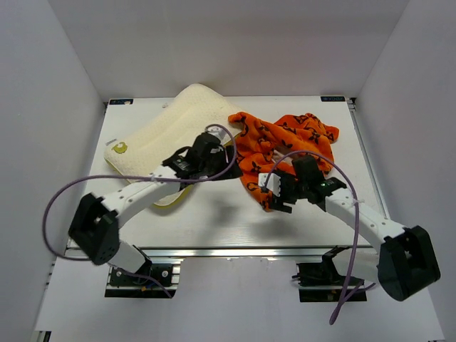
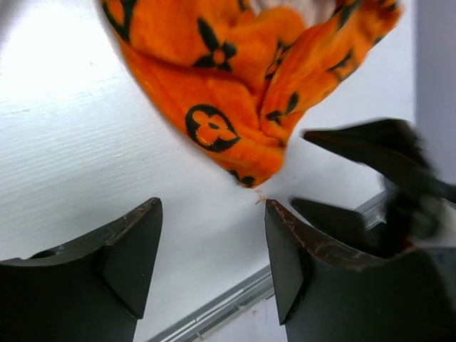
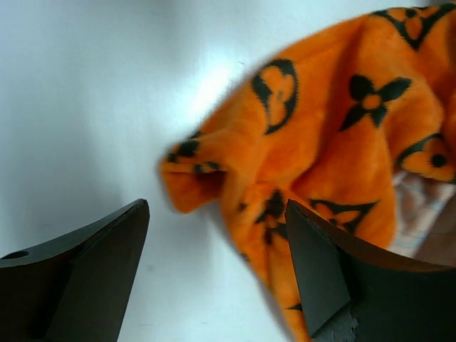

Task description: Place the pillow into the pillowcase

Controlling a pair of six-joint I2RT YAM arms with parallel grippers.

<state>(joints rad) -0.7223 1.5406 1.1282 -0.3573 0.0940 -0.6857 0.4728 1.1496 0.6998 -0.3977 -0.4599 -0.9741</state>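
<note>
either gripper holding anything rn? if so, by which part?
Nothing held. Left gripper and right gripper both stand open; the pillowcase lies ungripped at their fingertips.

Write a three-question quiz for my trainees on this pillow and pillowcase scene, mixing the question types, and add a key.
1. True or false: the pillow is already inside the pillowcase.
2. In the top view, which thing lies on the left arm's side of the table? A) the pillow B) the pillowcase C) neither
3. In its own wrist view, is the left claw open or shut, and does it hold anything?
Key: 1 false, the pillow lies bare and the case lies crumpled. 2 A. 3 open, holding nothing.
</note>
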